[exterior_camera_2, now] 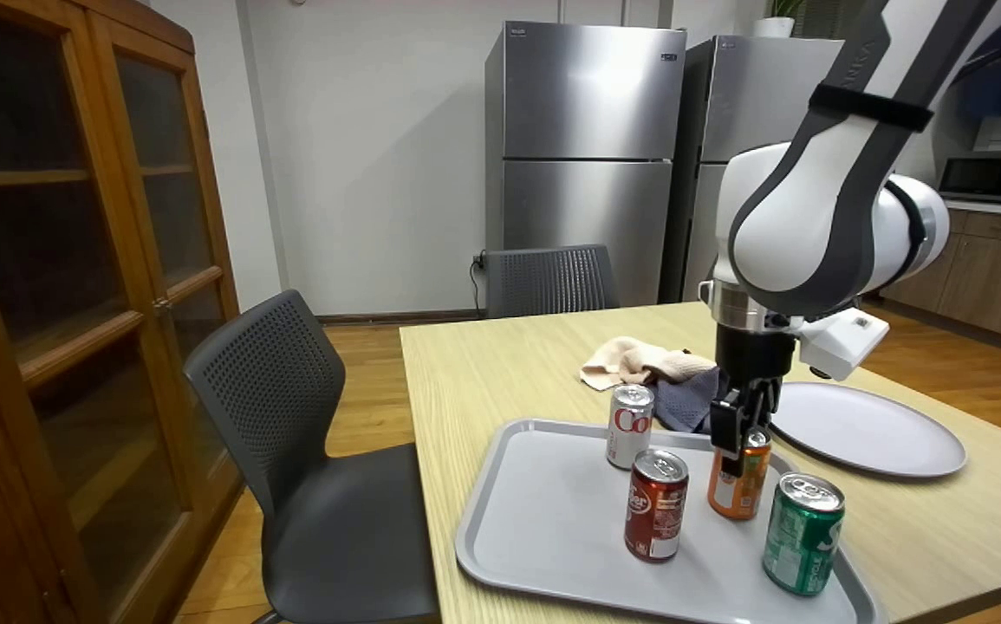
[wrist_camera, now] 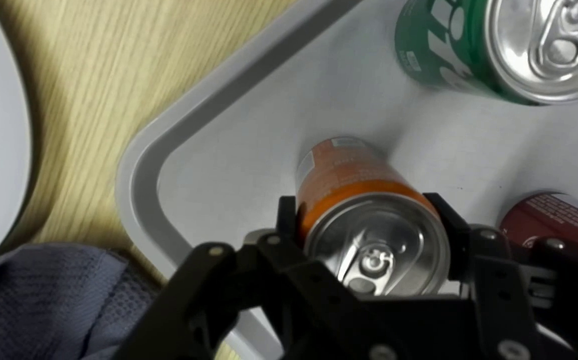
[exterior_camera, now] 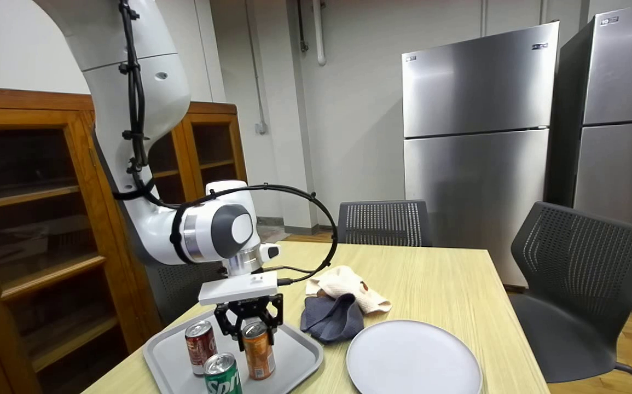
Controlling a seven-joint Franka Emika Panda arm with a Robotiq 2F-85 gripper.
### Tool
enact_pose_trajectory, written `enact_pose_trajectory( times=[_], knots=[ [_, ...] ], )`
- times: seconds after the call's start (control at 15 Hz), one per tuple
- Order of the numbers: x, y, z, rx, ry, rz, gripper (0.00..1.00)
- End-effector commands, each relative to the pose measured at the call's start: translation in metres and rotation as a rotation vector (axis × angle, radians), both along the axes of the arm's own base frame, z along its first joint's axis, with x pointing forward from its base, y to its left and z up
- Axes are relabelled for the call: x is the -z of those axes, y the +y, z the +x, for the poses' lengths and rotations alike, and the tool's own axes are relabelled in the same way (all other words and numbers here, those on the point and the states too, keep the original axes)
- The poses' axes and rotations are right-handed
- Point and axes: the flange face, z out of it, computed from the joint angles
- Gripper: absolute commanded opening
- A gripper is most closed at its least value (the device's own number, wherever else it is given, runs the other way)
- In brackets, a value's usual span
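Observation:
My gripper (wrist_camera: 364,215) has its black fingers pressed against both sides of an upright orange can (wrist_camera: 349,175), just below the rim. In both exterior views this can stands on a grey tray (exterior_camera_2: 543,511), with the gripper (exterior_camera: 256,340) reaching down around its top. A dark red can (exterior_camera_2: 656,511) stands beside it. Closer to the tray's near edge is a green can (exterior_camera_2: 802,537), cut off by the frame in the wrist view. A silver can (exterior_camera_2: 630,429) stands near the tray's far edge; the arm largely hides that spot in an exterior view.
A round pale plate (exterior_camera: 411,361) lies on the wooden table beside the tray. Crumpled cream (exterior_camera: 346,284) and dark grey-blue (exterior_camera: 332,317) cloths lie behind it, close to the tray's corner. Chairs, glass-fronted wooden cabinets and steel refrigerators stand around the table.

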Motion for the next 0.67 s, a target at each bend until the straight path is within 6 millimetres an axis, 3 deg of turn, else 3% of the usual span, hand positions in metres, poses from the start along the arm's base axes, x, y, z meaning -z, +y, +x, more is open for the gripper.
enact_pose_trajectory(
  times=[0.0, 0.27, 0.6],
  knots=[
    [-0.022, -0.004, 0.003, 0.021, -0.032, 0.015, 0.38],
    [-0.049, -0.019, 0.016, 0.095, -0.060, 0.050, 0.38],
    [-0.076, -0.062, 0.035, 0.237, -0.120, 0.064, 0.38]
  ],
)
